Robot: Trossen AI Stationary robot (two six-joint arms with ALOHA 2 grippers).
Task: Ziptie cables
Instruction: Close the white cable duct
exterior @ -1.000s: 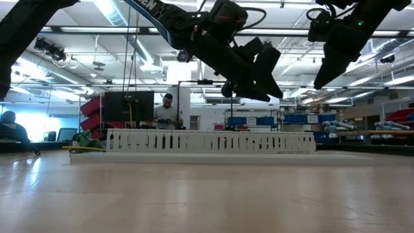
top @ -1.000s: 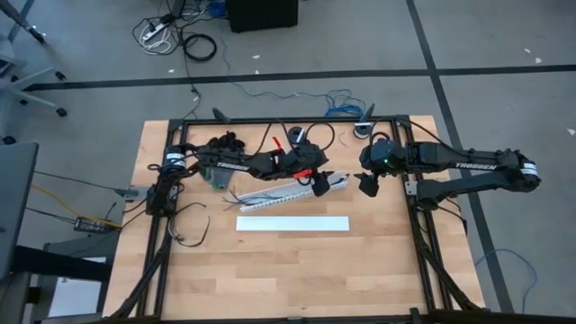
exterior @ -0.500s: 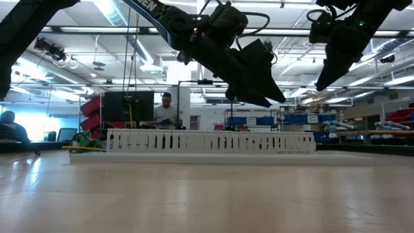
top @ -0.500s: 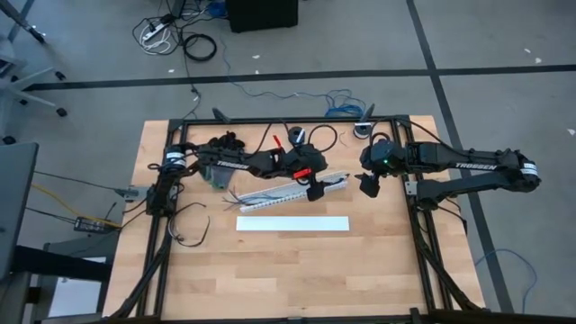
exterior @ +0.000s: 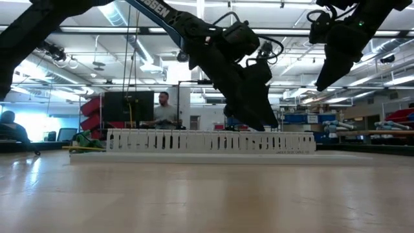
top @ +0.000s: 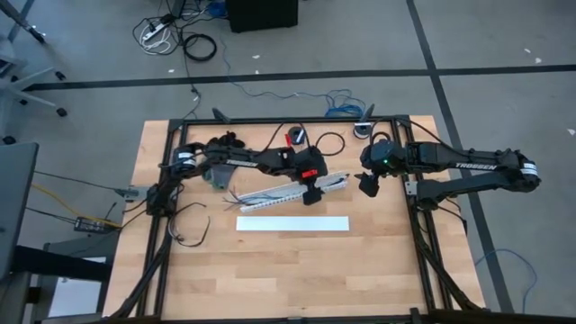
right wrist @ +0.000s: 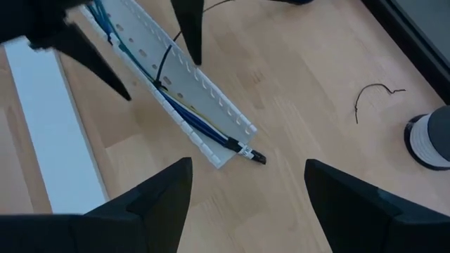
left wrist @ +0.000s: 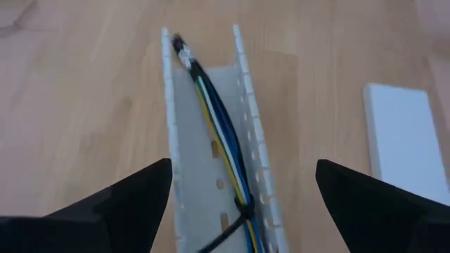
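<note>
The white slotted duct point(top: 290, 191) lies slantwise on the table, behind the middle. The cables point(left wrist: 223, 144), blue, yellow and dark, lie along its channel. A black ziptie point(left wrist: 243, 209) loops around them. The cables' tip point(right wrist: 254, 157) sticks out past the duct's right end. My left gripper point(top: 310, 194) hangs open just above the duct, tipped down, one finger on each side of it in the left wrist view point(left wrist: 243, 165). My right gripper point(top: 367, 185) waits open in the air off the duct's right end.
A flat white cover strip point(top: 292, 224) lies nearer the front edge, parallel to it. A white spool point(right wrist: 429, 140) and a thin black scrap point(right wrist: 376, 95) lie on the far right part of the table. The black frame point(top: 416, 193) borders the table.
My left gripper has tipped its fingers steeply downward and sunk toward the duct, drifting a little toward the table's left along it. The duct and cables have stayed where they were.
</note>
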